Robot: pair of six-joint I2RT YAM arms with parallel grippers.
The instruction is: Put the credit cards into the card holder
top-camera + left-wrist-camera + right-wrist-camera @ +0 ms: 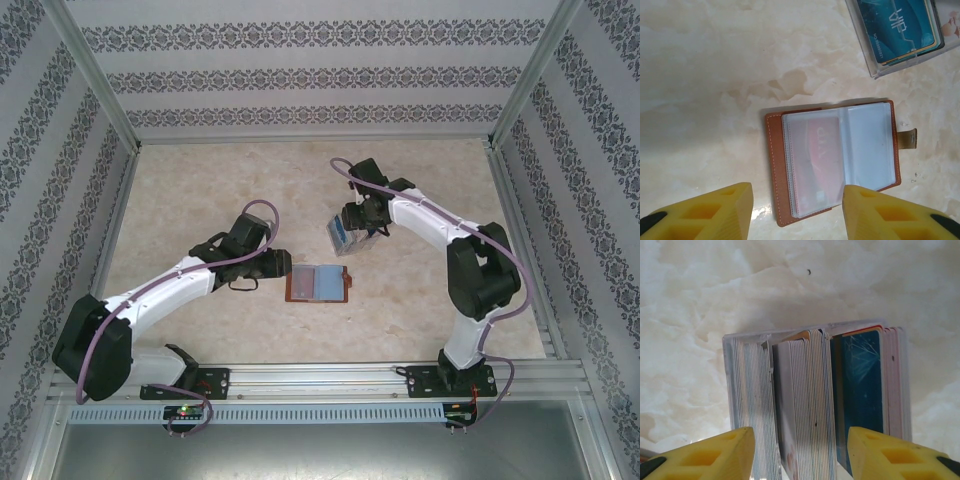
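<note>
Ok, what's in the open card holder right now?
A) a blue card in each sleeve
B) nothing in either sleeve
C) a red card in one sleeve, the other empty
C: the left wrist view shows a red card inside the card holder, while its sleeve by the clasp tab is empty.

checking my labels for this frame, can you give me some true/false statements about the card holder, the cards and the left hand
1. The card holder lies open on the table. True.
2. A red card sits in one of its clear pockets. True.
3. The neighbouring pocket holds a blue card. False: it looks empty.
4. The spare cards lie loose on the table. False: they stand on edge in a clear box.
5. The left hand grips the holder. False: its fingers are apart above it, holding nothing.
6. The clasp tab sticks out unfastened. True.
</note>
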